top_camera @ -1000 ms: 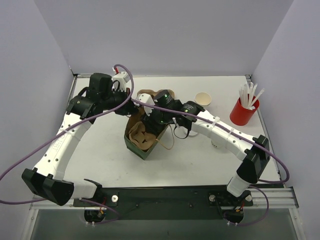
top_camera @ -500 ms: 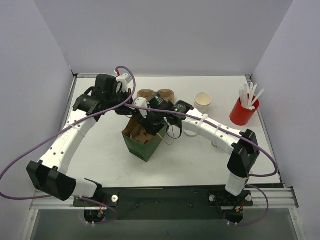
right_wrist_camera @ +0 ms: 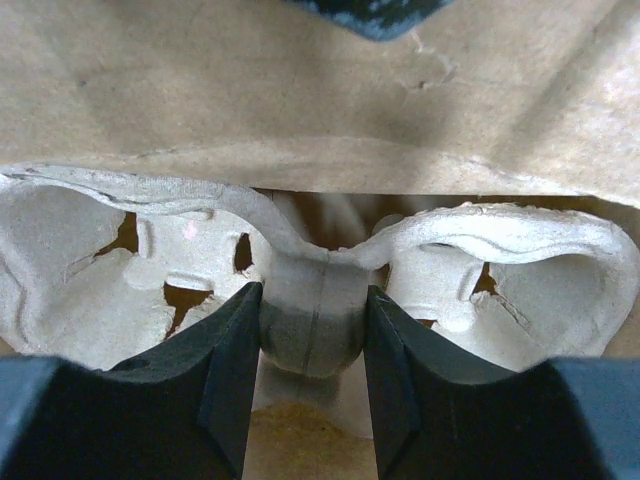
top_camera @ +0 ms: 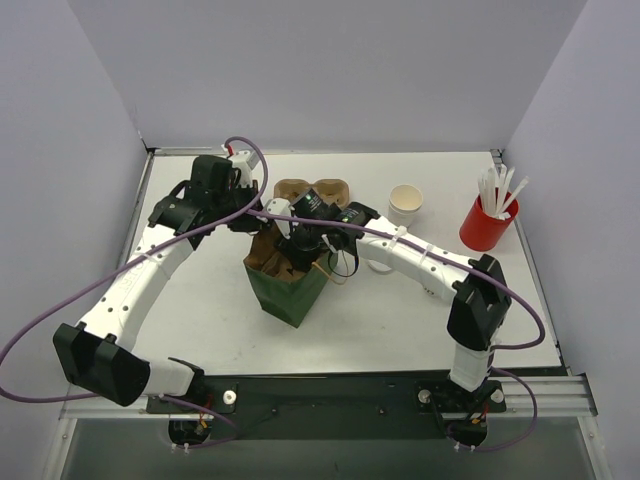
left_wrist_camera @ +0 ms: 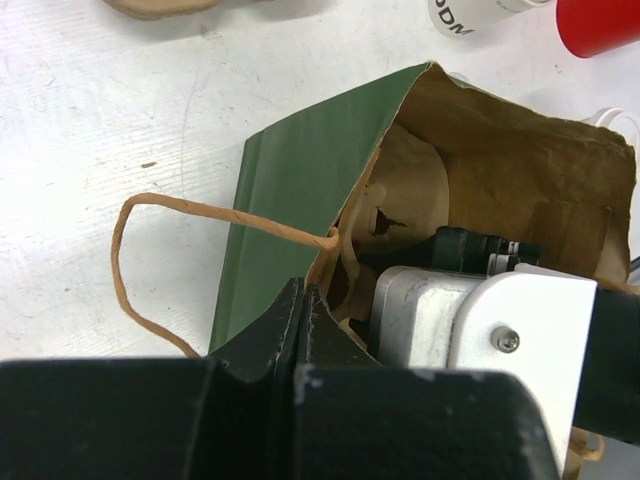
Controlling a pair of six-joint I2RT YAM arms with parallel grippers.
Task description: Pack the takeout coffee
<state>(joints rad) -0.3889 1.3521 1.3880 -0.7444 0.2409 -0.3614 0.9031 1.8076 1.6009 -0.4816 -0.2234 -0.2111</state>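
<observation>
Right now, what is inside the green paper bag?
A pulp cup carrier, gripped at its middle ridge by the right gripper, no cups showing. The bag floor beneath is covered.

White cup [left_wrist_camera: 468, 14] reads perhaps "ODM".

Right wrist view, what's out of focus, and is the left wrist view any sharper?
Right wrist view: right end effector soft and dark, pale moulded-pulp cup carrier crisp; left wrist view: left end effector a black blur, green paper bag sharp.
</observation>
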